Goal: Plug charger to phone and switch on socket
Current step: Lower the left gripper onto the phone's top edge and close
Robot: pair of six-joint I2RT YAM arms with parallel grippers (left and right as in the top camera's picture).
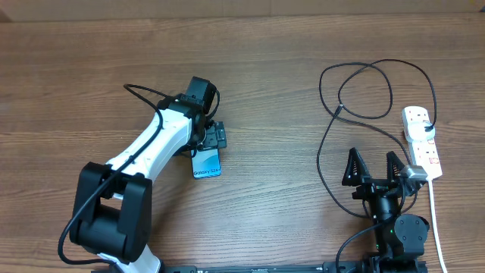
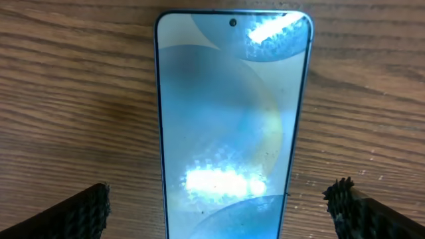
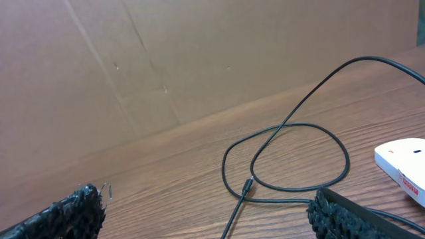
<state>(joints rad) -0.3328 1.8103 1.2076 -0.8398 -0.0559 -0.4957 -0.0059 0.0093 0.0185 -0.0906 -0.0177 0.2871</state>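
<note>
The phone (image 1: 208, 165) lies flat on the wooden table, its light blue screen facing up, and it fills the left wrist view (image 2: 229, 126). My left gripper (image 1: 213, 142) hovers over its far end, open, one fingertip on each side of it (image 2: 219, 211), not touching it. The charger (image 1: 364, 91) is a thin black cable looping at the right; its small plug end (image 3: 247, 188) rests on the table ahead of my right gripper (image 3: 209, 212). That gripper (image 1: 373, 165) is open and empty. The white socket (image 1: 421, 140) lies just right of it, its corner showing (image 3: 402, 159).
The socket's white cord (image 1: 434, 212) runs toward the front edge past the right arm's base. A brown cardboard wall (image 3: 133, 66) stands behind the table. Bare wood (image 1: 273, 114) lies between the phone and the cable loops.
</note>
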